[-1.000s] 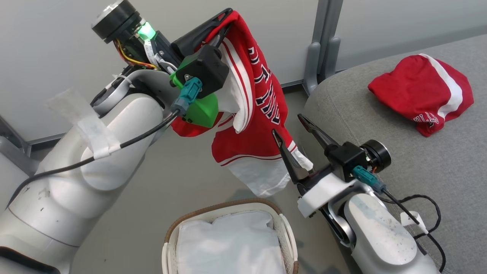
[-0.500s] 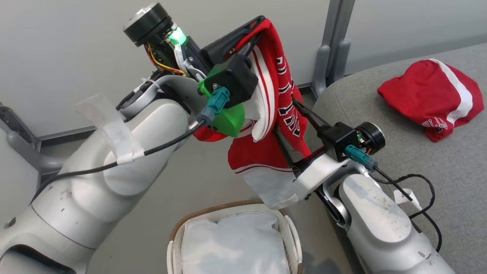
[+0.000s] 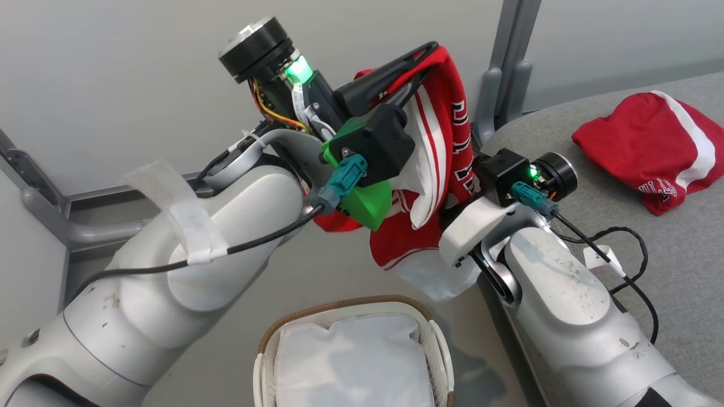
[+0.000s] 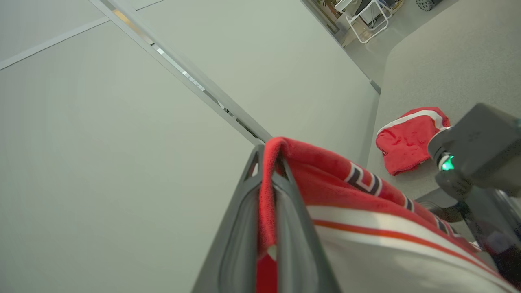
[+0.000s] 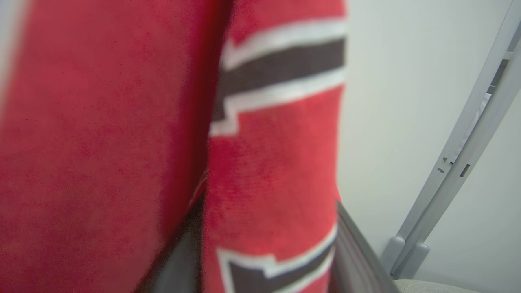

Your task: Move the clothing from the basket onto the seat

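My left gripper (image 4: 269,162) is shut on the top fold of a red and white jersey (image 3: 447,147), which hangs in the air above the floor. In the left wrist view the red cloth (image 4: 325,175) is pinched between both dark fingers. My right gripper (image 5: 268,211) is open, with the hanging jersey (image 5: 276,162) between its fingers; in the head view the cloth hides them. A second red garment (image 3: 645,150) lies crumpled on the grey seat (image 3: 679,265). The basket (image 3: 339,310) stands below on the floor and holds the white liner sheet (image 3: 350,362).
A grey metal post (image 3: 503,79) rises against the pale wall just left of the seat's rounded corner. A black cable (image 3: 628,240) from my right wrist trails over the seat. Grey floor (image 3: 334,265) lies between the basket and the wall.
My right gripper has pushed up and left until its open fingers went into the hanging jersey. The left arm has carried the jersey nearer the post and seat. The head camera has shifted.
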